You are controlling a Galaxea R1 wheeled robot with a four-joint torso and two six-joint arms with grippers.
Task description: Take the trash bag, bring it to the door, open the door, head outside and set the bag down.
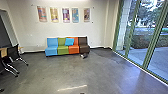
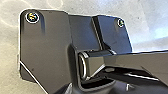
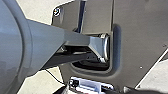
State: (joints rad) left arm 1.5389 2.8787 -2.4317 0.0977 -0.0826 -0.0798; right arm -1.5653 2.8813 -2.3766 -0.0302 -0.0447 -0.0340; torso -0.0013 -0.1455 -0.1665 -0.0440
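Grey floor [image 1: 75, 72] lies nearest in the head view, glossy, with a pale streak of light [image 1: 72, 88] across it. Farther back, against the white wall [image 1: 101, 30], stands a row of joined seats [image 1: 63, 49]: light blue, green, orange and dark brown. A bright blue cushion [image 1: 69, 41] leans where green meets orange. On the floor just by the brown seat is a small dark object [image 1: 84, 55] with a whitish part, too small to name. Five colourful posters [image 1: 65, 15] hang above. At the robot's left are black chairs [image 1: 13, 53] near a wooden tabletop [image 1: 3, 52]; at its right, tall glass [image 1: 137, 37] in green frames [image 1: 150, 41] gives onto paving [image 1: 135, 55] and planting. Which part of it is the door, I cannot tell.

The left wrist view looks close on the robot's dark plate [image 2: 45, 47] and jointed bar [image 2: 135, 62], over a floor washed bright along one side. Whether the left gripper is wide, narrow or holding something, I cannot tell.

The right wrist view has the plate and bar too, and adds a pale, box-like piece [image 3: 87, 86] with a black fitting, plus a thin dark line like a cable [image 3: 53, 76]. The right gripper's state I cannot tell either, nor where the trash bag is.
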